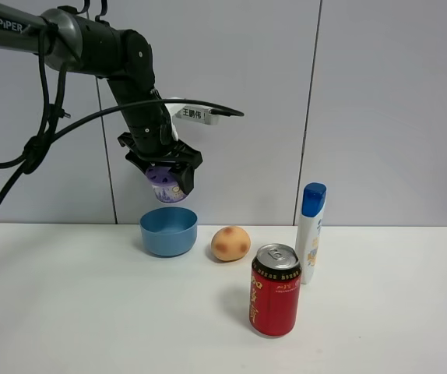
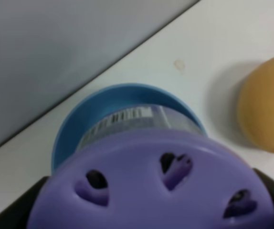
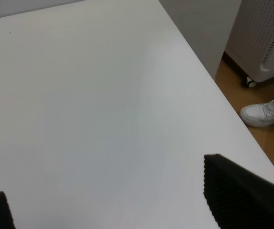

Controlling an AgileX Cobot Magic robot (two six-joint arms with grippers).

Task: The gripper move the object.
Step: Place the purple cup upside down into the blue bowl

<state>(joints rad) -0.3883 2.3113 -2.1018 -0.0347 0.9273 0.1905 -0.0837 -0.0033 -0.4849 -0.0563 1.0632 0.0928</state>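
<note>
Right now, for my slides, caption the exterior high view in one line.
The left tool holds the purple tub above the blue bowl.

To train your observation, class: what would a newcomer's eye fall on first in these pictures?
The left gripper holds a purple-lidded tub in the air, right above the blue bowl at the back of the white table. A red drink can stands nearest the camera, with a blue-capped white bottle just behind it.

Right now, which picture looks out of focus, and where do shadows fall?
Left wrist view: the small purple-lidded cylindrical tub fills the foreground, soft and blurred, as is the round blue bowl beyond it. Exterior high view: sharp, evenly lit, with a faint shadow on the white table beside the tall red metal can.
</note>
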